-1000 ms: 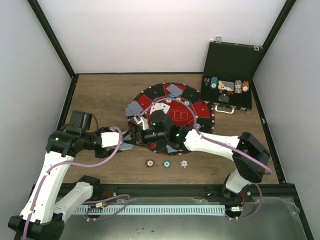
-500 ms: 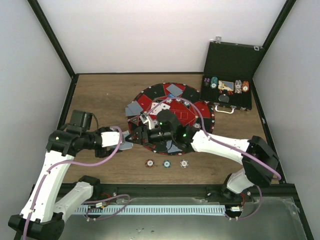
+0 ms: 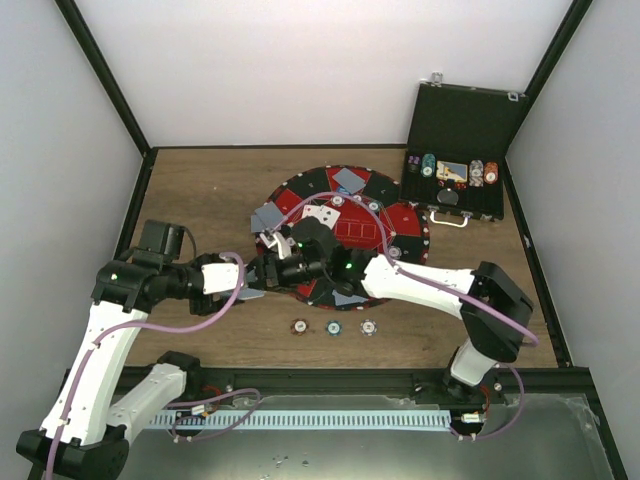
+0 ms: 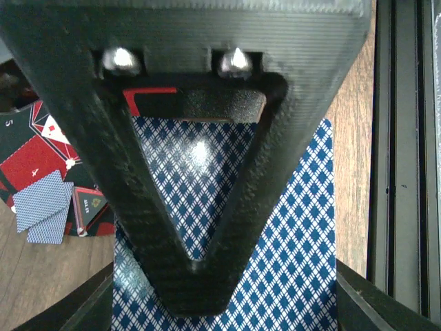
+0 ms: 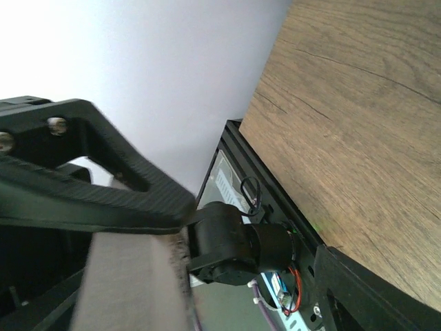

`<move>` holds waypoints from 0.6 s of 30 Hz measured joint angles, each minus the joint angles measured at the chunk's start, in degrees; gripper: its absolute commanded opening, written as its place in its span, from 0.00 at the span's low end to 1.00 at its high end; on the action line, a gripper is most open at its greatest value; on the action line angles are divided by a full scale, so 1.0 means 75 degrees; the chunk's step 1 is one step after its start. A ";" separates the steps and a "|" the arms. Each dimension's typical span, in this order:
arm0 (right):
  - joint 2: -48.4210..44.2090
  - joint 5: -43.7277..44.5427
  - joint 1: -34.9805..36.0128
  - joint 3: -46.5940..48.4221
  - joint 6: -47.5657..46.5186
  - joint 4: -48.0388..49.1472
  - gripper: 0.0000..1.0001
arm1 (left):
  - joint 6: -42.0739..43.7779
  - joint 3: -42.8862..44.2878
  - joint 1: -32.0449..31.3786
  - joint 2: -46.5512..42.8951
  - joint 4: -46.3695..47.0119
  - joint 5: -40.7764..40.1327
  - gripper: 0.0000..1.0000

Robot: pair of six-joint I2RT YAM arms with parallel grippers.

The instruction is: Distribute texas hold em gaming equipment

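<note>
My left gripper (image 3: 254, 286) hovers at the mat's near-left rim, holding playing cards whose blue-diamond back (image 4: 296, 241) fills the left wrist view under the upper finger (image 4: 196, 276). My right gripper (image 3: 268, 248) reaches leftwards across the round mat (image 3: 385, 235) and meets the left gripper's tip. In the right wrist view its jaws stand well apart (image 5: 258, 241), and a blurred grey surface (image 5: 131, 283) lies against the upper finger (image 5: 103, 200). Cards lie face down on the mat (image 3: 268, 217) (image 3: 348, 180). Three striped chips (image 3: 333, 327) sit in a row on the wood.
The open black case (image 3: 455, 205) stands at the back right with chips and cards inside. A white card (image 3: 322, 213) lies on the mat behind the right wrist. Two overlapping cards (image 4: 43, 214) sit at the mat's edge in the left wrist view. Walls enclose the table.
The right arm drew back to the right half a second ago, then reached left again to the left gripper. The left arm has stayed put with its cards.
</note>
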 measured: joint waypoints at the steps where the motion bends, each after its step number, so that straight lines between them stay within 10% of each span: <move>1: 0.0052 0.0000 0.0015 0.0006 -0.0006 -0.0006 0.73 | 0.0000 0.0000 0.0000 0.0000 0.0000 0.0000 0.04; 18: -0.0510 -0.0341 -0.0388 -0.0769 -0.0047 0.0341 0.52 | 0.0003 0.0003 0.0000 0.0073 0.0041 -0.0070 0.04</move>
